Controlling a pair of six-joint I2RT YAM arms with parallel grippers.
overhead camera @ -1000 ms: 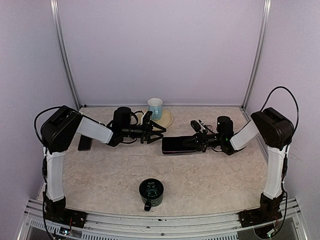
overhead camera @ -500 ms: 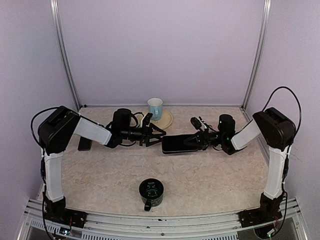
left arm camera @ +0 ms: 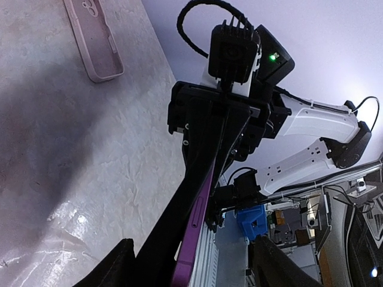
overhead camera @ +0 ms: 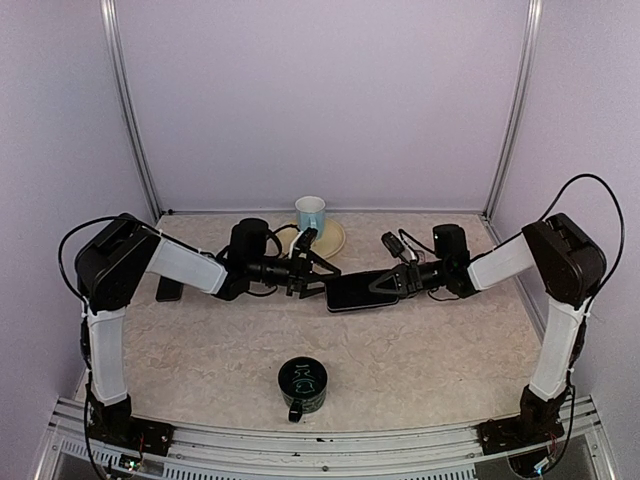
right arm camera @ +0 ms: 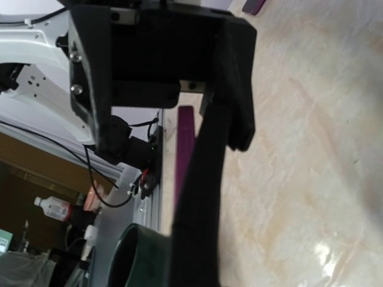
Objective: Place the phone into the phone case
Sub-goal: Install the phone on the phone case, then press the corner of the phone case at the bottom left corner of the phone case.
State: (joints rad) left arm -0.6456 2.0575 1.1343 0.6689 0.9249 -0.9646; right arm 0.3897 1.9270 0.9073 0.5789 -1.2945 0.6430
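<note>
The phone (overhead camera: 350, 292), dark with a purple rim, hangs above the table's middle, with my right gripper (overhead camera: 385, 285) shut on its right end. In the right wrist view the phone (right arm camera: 194, 197) runs edge-on down from the right gripper (right arm camera: 209, 128). My left gripper (overhead camera: 315, 272) is open at the phone's left end. In the left wrist view the phone (left arm camera: 200, 197) passes between the spread fingertips (left arm camera: 281, 263) of the left gripper (left arm camera: 197, 269). A pink phone case (left arm camera: 93, 42) lies open side up on the table beyond it.
A dark green mug (overhead camera: 302, 385) stands near the front edge, also low in the right wrist view (right arm camera: 143, 257). A white and blue cup (overhead camera: 310, 214) sits on a cream plate (overhead camera: 332, 240) at the back. A dark flat object (overhead camera: 168, 288) lies behind the left arm.
My left gripper has moved right to the phone's left end and opened wider. The right arm has moved only a little, keeping the phone nearly in place.
</note>
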